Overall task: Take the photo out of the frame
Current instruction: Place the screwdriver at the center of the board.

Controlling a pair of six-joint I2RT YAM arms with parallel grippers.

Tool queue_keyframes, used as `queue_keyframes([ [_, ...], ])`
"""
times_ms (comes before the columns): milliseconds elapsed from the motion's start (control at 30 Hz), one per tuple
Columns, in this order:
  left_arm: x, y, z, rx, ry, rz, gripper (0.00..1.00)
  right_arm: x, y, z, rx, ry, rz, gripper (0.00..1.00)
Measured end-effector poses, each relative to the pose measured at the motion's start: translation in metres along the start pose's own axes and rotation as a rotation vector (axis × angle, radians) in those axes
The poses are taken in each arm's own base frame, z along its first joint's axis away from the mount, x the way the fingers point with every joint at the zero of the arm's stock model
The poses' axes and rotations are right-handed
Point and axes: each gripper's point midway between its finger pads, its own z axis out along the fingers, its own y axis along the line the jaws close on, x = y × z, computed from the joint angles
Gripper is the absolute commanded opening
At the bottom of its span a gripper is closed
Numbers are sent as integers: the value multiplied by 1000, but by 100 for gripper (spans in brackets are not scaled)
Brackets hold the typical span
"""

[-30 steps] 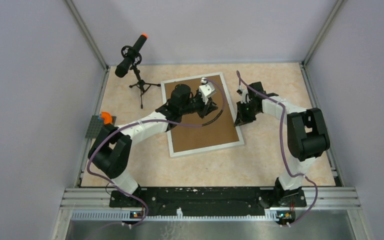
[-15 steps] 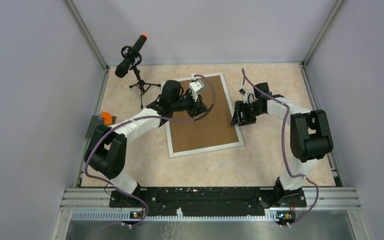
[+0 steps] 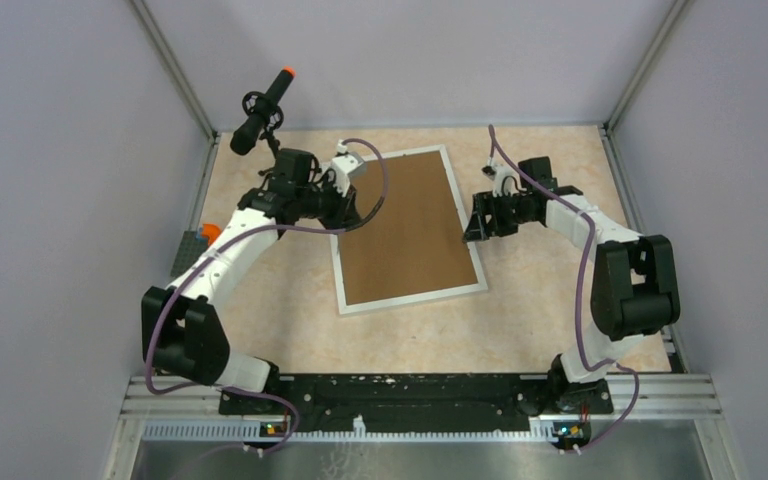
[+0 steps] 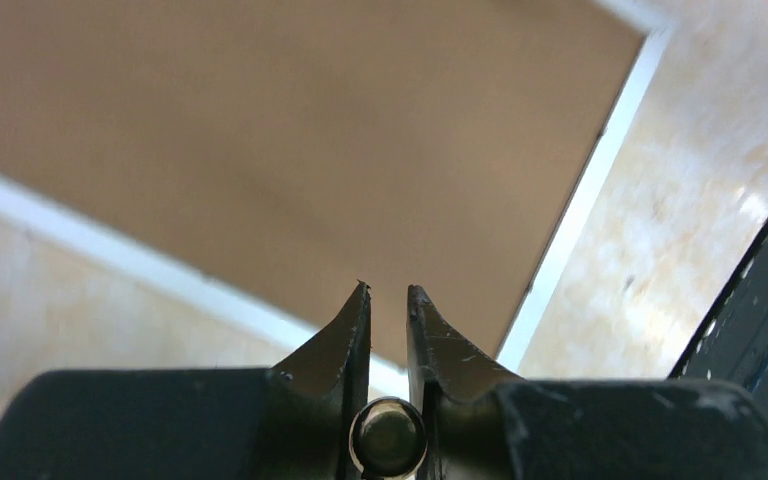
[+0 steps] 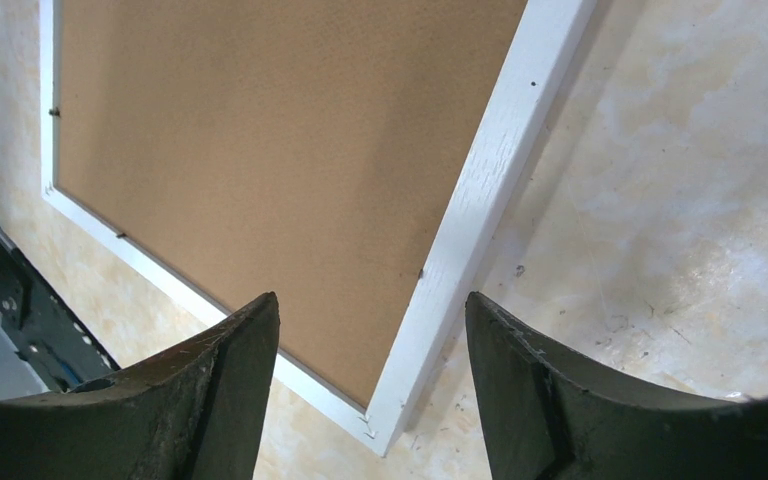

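Observation:
The white frame point(image 3: 413, 297) lies face down on the table, its brown backing board point(image 3: 405, 225) turned up. The photo is hidden under that board. My left gripper point(image 3: 343, 207) hangs at the frame's left edge near the far corner. In the left wrist view its fingertips point(image 4: 388, 290) stand a narrow gap apart with a round, rod-like thing held between them, just above the white border point(image 4: 580, 200). My right gripper point(image 3: 473, 217) is by the frame's right edge. In the right wrist view it is open point(image 5: 370, 305), straddling the white border point(image 5: 500, 150) near a corner without touching it.
A black microphone on a small tripod point(image 3: 260, 115) stands at the back left, close behind my left arm. A grey block with an orange piece point(image 3: 203, 238) sits at the table's left edge. Grey enclosure walls close in on three sides.
My left arm has swung left, off the middle of the backing board to the frame's left edge. The right gripper has opened and lifted slightly at the right edge.

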Motion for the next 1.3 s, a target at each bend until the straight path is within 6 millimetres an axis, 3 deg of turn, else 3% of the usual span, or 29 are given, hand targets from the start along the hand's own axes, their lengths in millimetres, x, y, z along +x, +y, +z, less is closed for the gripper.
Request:
queue_keyframes([
  [267, 92, 33, -48, -167, 353, -183, 0, -1, 0, -2, -5, 6, -54, 69],
  [533, 169, 62, -52, -260, 664, -313, 0, -5, 0, -3, -1, 1, -62, 69],
  [633, 189, 74, -50, -287, 731, -342, 6, -4, -2, -4, 8, 5, -60, 74],
  [867, 219, 98, -39, -330, 802, -383, 40, -7, -6, -6, 33, 6, -56, 76],
  [1200, 218, 99, -39, -318, 799, -368, 58, -22, -13, -14, 62, -25, -65, 80],
  [1233, 217, 100, -39, -313, 793, -362, 64, -27, -12, -15, 64, -33, -73, 81],
  [1300, 212, 98, -36, -295, 770, -352, 88, -37, -12, -19, 72, -57, -97, 84],
])
